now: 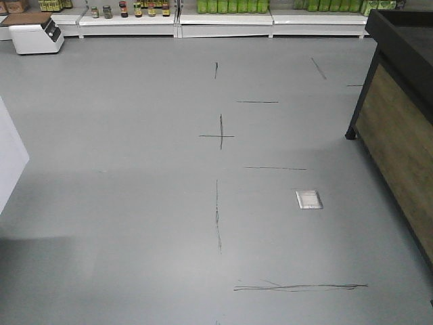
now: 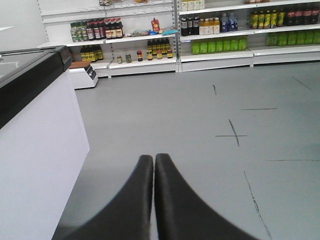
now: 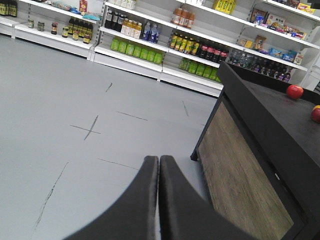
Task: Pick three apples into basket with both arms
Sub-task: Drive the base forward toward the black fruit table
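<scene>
Left end effector (image 2: 154, 158) and right end effector (image 3: 159, 159) hover over grey floor (image 2: 200, 100), both pressed together, empty.

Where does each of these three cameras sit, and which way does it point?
Front view: up high, facing forward and down over the grey floor to far shelves; none of the robot shows.
Left wrist view: on the left arm, looking along the shut left gripper past a white cabinet.
Right wrist view: on the right arm, over the shut right gripper towards a black counter bearing a red apple.
All three share the floor's black cross.
</scene>
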You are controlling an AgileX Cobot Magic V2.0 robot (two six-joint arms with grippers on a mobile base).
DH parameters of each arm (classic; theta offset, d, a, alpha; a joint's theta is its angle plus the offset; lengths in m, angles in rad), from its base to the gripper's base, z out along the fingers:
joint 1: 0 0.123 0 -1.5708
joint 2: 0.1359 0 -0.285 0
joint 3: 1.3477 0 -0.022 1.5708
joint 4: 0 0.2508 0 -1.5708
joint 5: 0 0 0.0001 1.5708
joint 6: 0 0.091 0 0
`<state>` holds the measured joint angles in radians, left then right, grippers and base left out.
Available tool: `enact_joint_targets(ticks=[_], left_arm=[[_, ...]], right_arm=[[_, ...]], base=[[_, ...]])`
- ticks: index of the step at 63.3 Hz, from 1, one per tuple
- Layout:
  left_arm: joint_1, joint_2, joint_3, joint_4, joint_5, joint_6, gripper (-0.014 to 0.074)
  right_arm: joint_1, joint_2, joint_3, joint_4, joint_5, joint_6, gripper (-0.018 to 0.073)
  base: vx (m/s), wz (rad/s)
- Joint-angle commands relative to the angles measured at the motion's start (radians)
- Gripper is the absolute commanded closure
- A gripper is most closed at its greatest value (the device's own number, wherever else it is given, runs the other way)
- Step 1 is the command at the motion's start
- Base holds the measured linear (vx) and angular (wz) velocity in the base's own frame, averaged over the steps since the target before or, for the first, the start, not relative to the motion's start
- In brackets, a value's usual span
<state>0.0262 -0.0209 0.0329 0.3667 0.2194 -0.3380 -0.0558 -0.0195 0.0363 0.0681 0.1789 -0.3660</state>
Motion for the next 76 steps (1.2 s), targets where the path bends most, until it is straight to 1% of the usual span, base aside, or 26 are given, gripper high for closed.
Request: enact_joint_targets(ticks=[1, 76], left_arm=[[-0.004, -0.014, 0.010, 0.004, -0.080, -0.006, 0.0603], [-0.004, -0.014, 0.010, 0.004, -0.080, -0.006, 0.0603]], right_arm=[[-0.005, 0.000, 0.001, -0.007, -0.076, -0.008, 0.0563], [-0.005, 0.000, 0.001, -0.008, -0.075, -0.008, 0.0563]], base=[[0.00, 0.00], [0.00, 0.00]])
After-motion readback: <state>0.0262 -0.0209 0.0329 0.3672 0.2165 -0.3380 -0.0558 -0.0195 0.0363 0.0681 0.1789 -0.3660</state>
